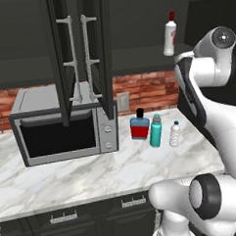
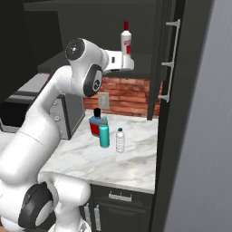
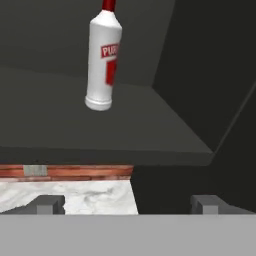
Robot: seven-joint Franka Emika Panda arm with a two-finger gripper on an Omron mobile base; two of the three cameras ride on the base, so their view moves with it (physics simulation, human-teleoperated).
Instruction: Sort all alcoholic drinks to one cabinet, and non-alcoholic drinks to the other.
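Hand view showed jaws (image 3: 127,205) released; white bottle (image 3: 102,60) upright on the shelf (image 3: 100,135), standing stably.

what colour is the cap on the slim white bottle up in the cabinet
Red, matching its label. The slim white bottle shows best in the hand view, standing on the dark cabinet shelf.

white bottle (image 3: 102,62) upright on cabinet shelf (image 3: 125,132) | pincer (image 3: 127,204) spread, empty | counter (image 3: 75,195) below

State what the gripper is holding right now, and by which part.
Nothing is held. The gripper is open and apart from the slim white bottle, which stands on the cabinet shelf.
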